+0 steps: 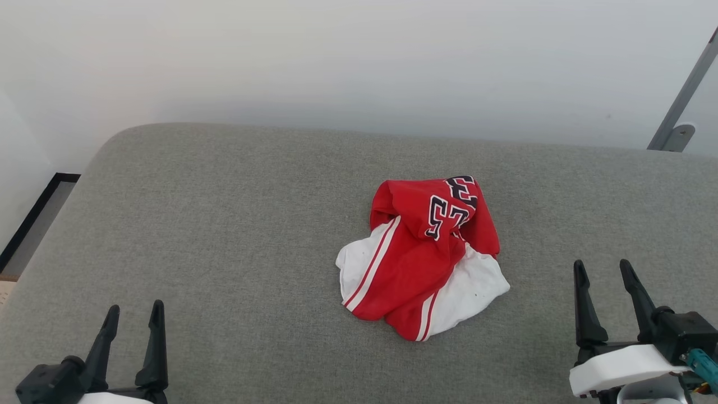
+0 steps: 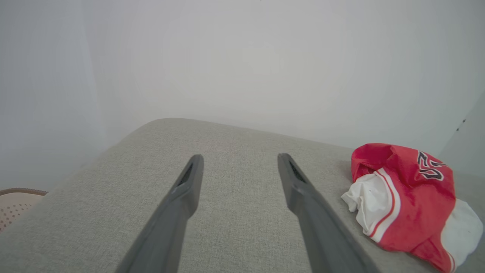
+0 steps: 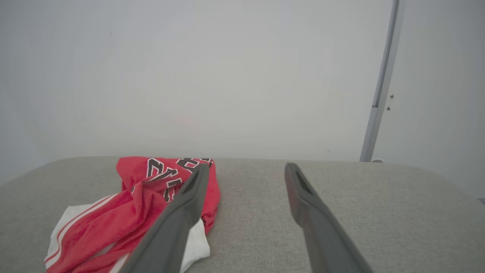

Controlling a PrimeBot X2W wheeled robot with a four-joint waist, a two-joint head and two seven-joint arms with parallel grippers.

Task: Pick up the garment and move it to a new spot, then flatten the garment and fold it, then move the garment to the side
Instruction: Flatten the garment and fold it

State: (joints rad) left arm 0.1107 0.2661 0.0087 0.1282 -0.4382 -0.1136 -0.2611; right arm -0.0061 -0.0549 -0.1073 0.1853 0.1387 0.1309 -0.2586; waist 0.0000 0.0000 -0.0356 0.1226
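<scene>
Grey cloth covers the soft bench (image 1: 224, 224), and a plain white wall (image 1: 359, 56) stands behind it. In the head view, the garment (image 1: 418, 264) lies in a crumpled heap near the middle of the bench, a little to the right. It is red with white parts and red-and-white stripes, and black numbers with white edges show on top. The left gripper (image 1: 136, 307) sits at the near left, well apart from the garment, with its jaws wide apart and nothing in them. The right gripper (image 1: 601, 265) sits at the near right, closer to the garment but not touching it, and its jaws are wide apart and hold nothing too. A grey metal bar (image 1: 681, 95) leans at the far right. In the left wrist view, part of a beige basket (image 2: 15, 203) with small holes peeks out beside the bench.
</scene>
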